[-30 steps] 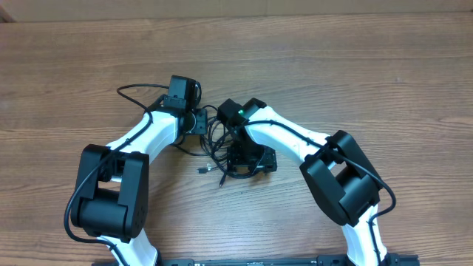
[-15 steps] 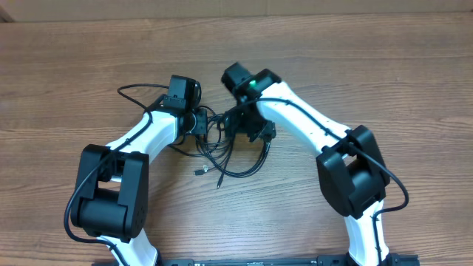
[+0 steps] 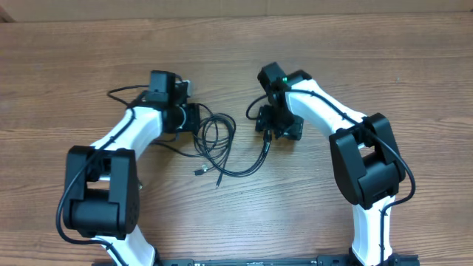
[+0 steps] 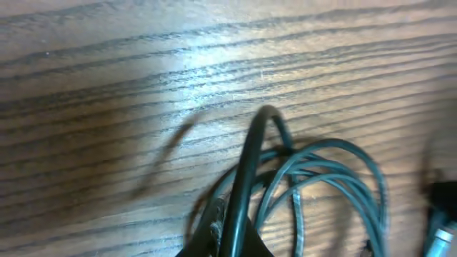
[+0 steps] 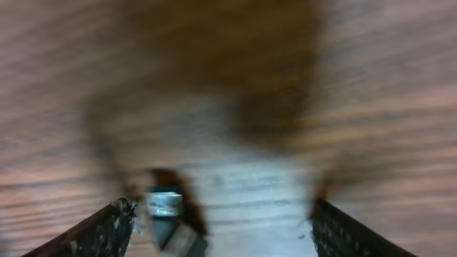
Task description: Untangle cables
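Clamps a loop of the cables (image 3: 216, 142) in the clenched left hand (image 3: 195, 120). Holds the right hand (image 3: 278, 131) released, fingers (image 5: 107, 227) wide, a blurred plug (image 5: 164, 202) beside one. Has the tangle lying mid-worktop (image 3: 384, 59), between both hands.

Two white-and-black jointed robot arms: left arm (image 3: 137, 127) at nine o'clock, right arm (image 3: 325, 111) at three. One brown wood-grain table (image 3: 414, 81). One tangle of thin black flexible cables (image 3: 214, 137), its separate cords uncountable. Two small plug ends (image 3: 199, 171) at its six o'clock.

Brown wood-grain table (image 3: 414, 66) — evenly lit
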Controlling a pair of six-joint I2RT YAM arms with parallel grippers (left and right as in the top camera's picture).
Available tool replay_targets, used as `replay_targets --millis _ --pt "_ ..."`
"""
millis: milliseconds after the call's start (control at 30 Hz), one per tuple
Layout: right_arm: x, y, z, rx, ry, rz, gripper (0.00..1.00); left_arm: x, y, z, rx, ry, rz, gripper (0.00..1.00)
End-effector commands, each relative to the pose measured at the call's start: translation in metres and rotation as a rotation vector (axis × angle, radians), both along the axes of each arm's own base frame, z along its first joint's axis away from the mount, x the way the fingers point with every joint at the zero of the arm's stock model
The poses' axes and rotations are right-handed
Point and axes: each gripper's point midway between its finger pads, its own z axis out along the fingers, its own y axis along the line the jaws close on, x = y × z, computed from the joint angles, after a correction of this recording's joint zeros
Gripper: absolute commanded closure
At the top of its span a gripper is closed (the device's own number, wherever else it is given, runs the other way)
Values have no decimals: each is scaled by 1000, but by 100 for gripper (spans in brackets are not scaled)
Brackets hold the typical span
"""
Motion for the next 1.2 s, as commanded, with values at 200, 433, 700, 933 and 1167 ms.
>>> replay_targets --millis 200,433,700,933,1167 --pt "-66 30 -40 168 183 26 29 -3 -33 44 -364 -120 -262 96" --pt "-94 61 -40 225 236 101 72 2 -23 37 -305 -121 -232 96" --pt "-115 96 -37 278 236 199 93 9 -3 22 -186 -79 -121 96" --pt "-118 117 -3 557 323 285 96 2 -25 39 -312 -134 -252 94" --pt "-93 93 42 671 312 313 96 0 -29 43 -337 -148 -282 93"
